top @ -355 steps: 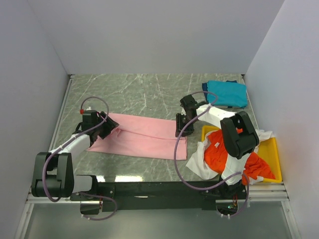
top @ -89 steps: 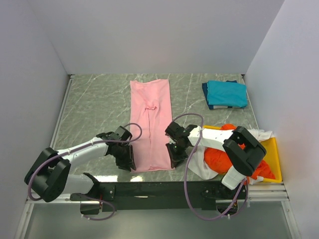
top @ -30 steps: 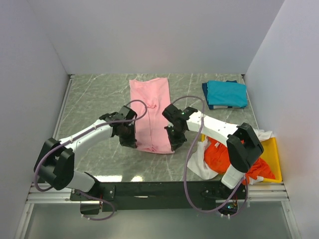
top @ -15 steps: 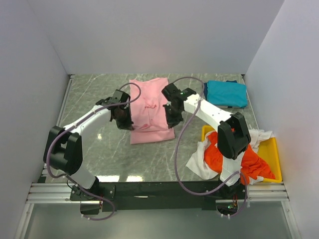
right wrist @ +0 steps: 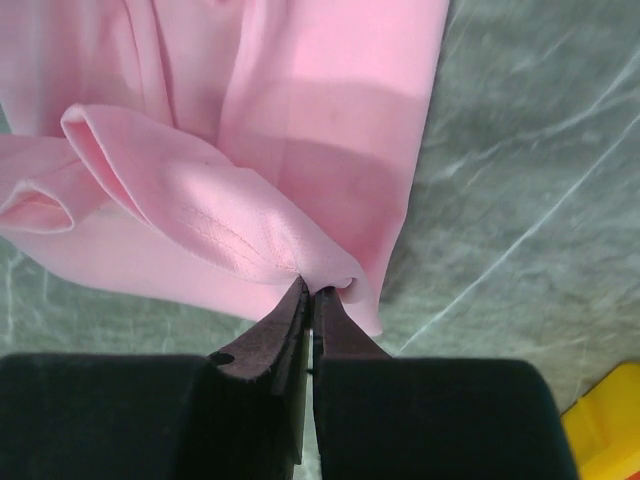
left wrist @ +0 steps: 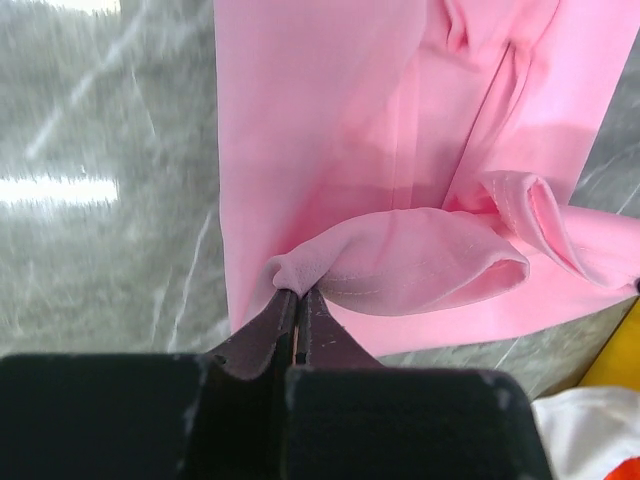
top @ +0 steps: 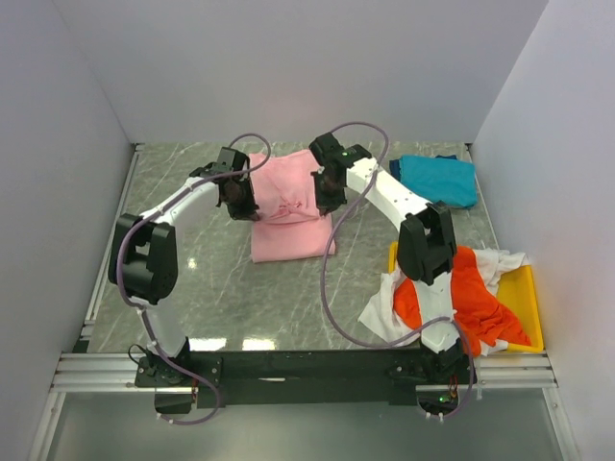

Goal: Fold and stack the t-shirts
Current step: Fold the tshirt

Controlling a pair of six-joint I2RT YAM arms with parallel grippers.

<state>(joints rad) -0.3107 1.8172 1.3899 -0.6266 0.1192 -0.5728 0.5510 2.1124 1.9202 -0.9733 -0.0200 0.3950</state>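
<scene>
The light pink t-shirt (top: 286, 219) lies folded lengthwise at the table's far middle, its near end lifted and carried back over the rest. My left gripper (left wrist: 297, 292) is shut on the left corner of that lifted hem (left wrist: 400, 260). At the right corner my right gripper (right wrist: 311, 290) is shut on the same pink t-shirt (right wrist: 330, 120). In the top view the left gripper (top: 242, 204) and right gripper (top: 322, 197) hang on either side of the cloth. A teal-blue t-shirt (top: 437, 180) lies folded at the back right. Orange-red (top: 461, 303) and white (top: 384, 312) t-shirts are heaped at the right.
A yellow tray (top: 527, 293) holds the heap by the right wall, with cloth spilling over its left rim. White walls close in the marble table (top: 183, 279) at the left, back and right. A black rail (top: 288, 367) runs along the near edge.
Both grippers have carried the pink t-shirt's near end away from the front edge toward the back, doubling the cloth over itself. Both arms now reach far out.
</scene>
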